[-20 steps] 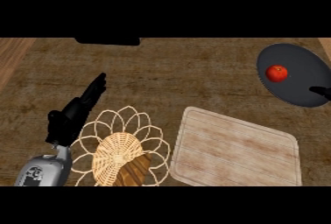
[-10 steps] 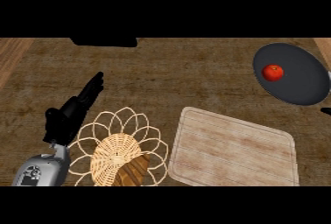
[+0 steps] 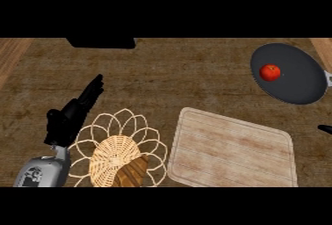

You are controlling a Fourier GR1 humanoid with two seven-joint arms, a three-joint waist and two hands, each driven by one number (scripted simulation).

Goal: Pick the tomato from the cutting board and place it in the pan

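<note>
A red tomato point(image 3: 270, 72) lies inside the dark grey pan point(image 3: 295, 90) at the counter's far right. Nearer me, the pale wooden cutting board point(image 3: 233, 150) has nothing on it. Only a small black bit of my right hand point(image 3: 325, 128) shows at the right edge, below the pan and apart from it. My left hand point(image 3: 70, 116) rests open at the left, fingers straight and pointing away from me, holding nothing.
A wicker basket point(image 3: 110, 154) with a brown loaf point(image 3: 133, 172) in it sits beside my left hand, left of the board. A black object point(image 3: 101, 42) stands at the counter's far edge.
My right hand has drawn back from the pan's near rim, downward and out past the right edge. The tomato stays in the pan. The left hand has hardly moved.
</note>
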